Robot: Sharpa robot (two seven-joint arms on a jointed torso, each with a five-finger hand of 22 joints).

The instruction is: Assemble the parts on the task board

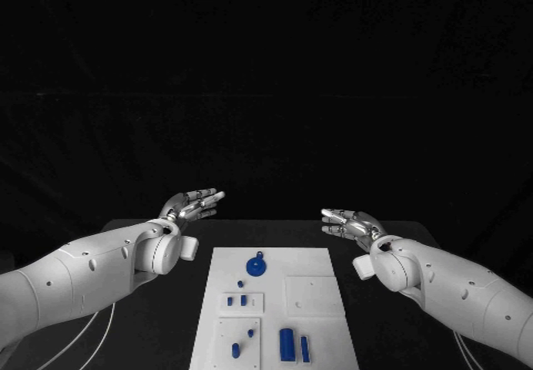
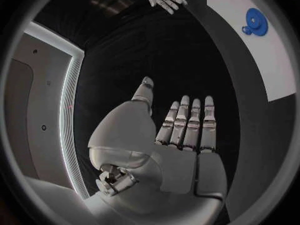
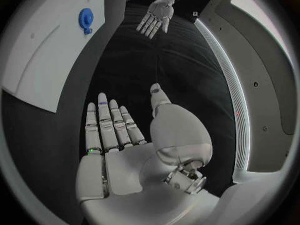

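While empty, left hand point(image 1: 191, 204), right hand point(image 1: 350, 223), fingers outstretched

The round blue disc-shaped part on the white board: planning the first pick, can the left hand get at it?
Probably yes: the round blue disc-shaped part lies uncovered, and the left hand is open, holding nothing.

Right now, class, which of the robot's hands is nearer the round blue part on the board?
Left, narrowly. The left hand hovers beyond the round blue part's left; the right hand beyond its right.
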